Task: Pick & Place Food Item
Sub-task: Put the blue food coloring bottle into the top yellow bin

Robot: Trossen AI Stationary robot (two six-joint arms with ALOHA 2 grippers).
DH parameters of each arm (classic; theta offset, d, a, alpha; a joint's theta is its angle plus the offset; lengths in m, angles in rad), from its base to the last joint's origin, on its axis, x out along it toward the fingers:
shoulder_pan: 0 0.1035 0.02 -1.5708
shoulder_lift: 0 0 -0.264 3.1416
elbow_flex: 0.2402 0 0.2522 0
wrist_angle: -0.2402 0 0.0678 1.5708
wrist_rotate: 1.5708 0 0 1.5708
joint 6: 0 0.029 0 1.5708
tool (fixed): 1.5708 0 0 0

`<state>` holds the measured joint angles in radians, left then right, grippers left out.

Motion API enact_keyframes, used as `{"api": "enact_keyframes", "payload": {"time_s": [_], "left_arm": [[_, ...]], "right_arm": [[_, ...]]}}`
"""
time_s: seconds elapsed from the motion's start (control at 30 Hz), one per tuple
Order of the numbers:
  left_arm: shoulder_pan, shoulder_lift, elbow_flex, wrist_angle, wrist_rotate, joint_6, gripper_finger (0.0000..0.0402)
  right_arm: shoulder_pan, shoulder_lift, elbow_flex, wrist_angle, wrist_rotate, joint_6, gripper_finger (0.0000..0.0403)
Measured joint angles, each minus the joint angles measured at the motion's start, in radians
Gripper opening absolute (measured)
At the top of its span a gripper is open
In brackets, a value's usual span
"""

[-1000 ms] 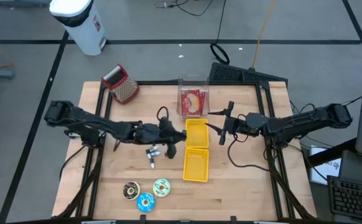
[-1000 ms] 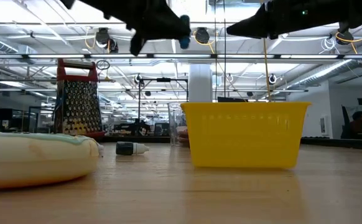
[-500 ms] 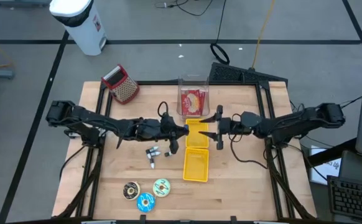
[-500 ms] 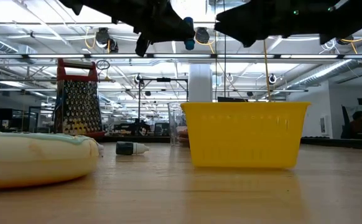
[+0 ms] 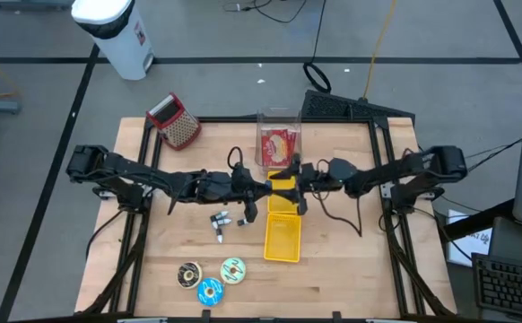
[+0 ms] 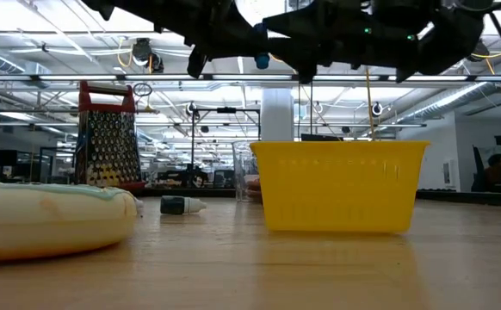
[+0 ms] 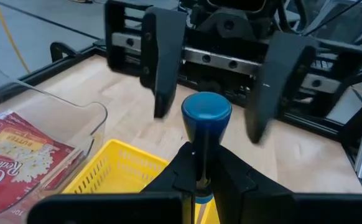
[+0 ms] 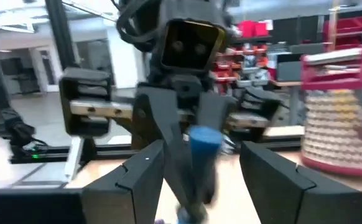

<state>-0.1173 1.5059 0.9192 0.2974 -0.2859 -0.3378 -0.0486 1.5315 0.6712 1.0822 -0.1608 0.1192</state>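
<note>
Facing the left gripper [image 5: 263, 187], the right gripper [image 5: 290, 183] has closed in.

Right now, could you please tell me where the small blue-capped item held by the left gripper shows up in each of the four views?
High view: small blue spot near the centre; left gripper sits beside the yellow plastic basket.
Low view: blue-capped item near top centre, above the basket.
Left wrist view: centre, with the right gripper open beyond it.
Right wrist view: lower centre.
Shared landmark: the basket.
</note>
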Motion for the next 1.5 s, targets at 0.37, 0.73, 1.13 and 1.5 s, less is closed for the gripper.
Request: {"api": "enact_keyframes", "payload": {"time_s": [0.37,0.73,1.13,1.5], "left_arm": [[0.0,0.0,0.0,-0.011,0.0,-0.002,0.0028],[-0.002,-0.001,0.0,-0.01,0.019,-0.007,0.0048],[-0.025,-0.114,0.0,-0.158,0.024,0.071,0.0221],[-0.028,-0.153,0.001,-0.288,-0.013,-0.032,0.025]], "right_arm": [[0.0,0.042,0.034,-0.002,-0.027,0.019,0.0156],[-0.001,0.042,0.034,-0.002,-0.028,0.005,0.003],[-0.018,-0.006,0.033,-0.171,-0.029,-0.005,0.0041],[-0.077,-0.07,0.032,-0.742,-0.022,-0.011,0.0039]]}}
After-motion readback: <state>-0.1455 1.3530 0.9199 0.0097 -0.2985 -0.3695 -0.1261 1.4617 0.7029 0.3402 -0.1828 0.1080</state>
